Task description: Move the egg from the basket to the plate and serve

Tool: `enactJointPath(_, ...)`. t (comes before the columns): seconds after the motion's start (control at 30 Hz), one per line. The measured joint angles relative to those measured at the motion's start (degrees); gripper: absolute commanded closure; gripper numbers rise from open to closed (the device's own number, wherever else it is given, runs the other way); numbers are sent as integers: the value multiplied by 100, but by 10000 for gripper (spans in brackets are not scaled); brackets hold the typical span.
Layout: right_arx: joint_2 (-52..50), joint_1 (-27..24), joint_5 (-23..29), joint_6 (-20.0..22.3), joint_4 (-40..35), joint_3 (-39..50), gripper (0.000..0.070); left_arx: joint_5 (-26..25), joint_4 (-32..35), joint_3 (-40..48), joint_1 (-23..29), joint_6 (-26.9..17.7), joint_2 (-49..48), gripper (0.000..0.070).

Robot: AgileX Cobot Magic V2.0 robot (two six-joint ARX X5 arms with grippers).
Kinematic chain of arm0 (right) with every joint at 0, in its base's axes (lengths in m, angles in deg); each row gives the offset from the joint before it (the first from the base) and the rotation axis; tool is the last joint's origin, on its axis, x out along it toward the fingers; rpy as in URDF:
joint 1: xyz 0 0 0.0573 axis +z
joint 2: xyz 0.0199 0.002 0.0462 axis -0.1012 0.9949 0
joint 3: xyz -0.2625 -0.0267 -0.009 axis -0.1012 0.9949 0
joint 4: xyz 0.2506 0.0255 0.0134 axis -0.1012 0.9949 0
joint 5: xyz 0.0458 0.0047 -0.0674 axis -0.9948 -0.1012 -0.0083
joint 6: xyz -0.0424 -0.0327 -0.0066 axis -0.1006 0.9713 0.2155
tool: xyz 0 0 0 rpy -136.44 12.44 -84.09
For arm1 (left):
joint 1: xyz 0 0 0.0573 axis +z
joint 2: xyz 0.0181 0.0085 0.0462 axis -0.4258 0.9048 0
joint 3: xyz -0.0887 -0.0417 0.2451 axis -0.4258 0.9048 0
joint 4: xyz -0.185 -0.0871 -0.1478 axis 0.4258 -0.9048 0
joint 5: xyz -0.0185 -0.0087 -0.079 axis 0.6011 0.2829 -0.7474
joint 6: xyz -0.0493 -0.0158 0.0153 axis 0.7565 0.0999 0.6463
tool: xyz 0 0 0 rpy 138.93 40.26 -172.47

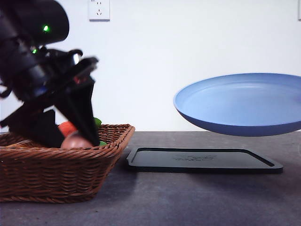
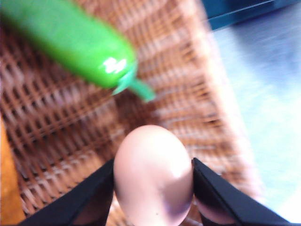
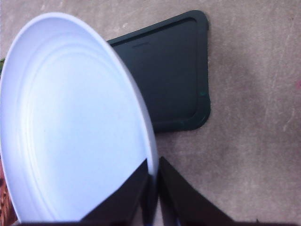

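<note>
The egg (image 2: 153, 175), pinkish-brown and smooth, sits pinched between the two black fingers (image 2: 89, 197) of the left gripper (image 2: 153, 188), one finger pressed to each side; in the front view the egg (image 1: 75, 140) shows at the braided rim of the wicker basket (image 1: 51, 172), at the tips of the left gripper (image 1: 80, 136), which reaches steeply down into it. Below the egg lies the basket's woven floor (image 2: 61, 117); a green toy vegetable (image 2: 70, 42) lies on that floor beyond the egg, blurred; an orange piece (image 1: 67, 127) shows beside the gripper. The light blue plate (image 1: 240, 103) is held in the air above the black tray (image 1: 202, 159), tilted slightly, well apart from the basket; the right gripper (image 3: 153, 188) is clamped on the plate's rim (image 3: 141, 122), one finger on each face. Tray and basket rest on the dark grey table (image 1: 188, 197); a white wall outlet (image 1: 99, 9) is behind.
</note>
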Motion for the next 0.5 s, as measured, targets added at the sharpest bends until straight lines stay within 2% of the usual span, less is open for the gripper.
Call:
enactJointPath(0.17, 192, 0, -438, -8, 24, 0, 700, -484, -750, -934, 0, -163, 1, 414)
enactJointPath(0.3, 591, 12, -846, -17, 31, 0, 700, -950, -665, -1680, -99, -215, 2, 414)
enactJointPath(0.5, 1189, 285, -1360, -24, -30, 0, 700, -936, -437, -2151, -745, -283, 2, 414)
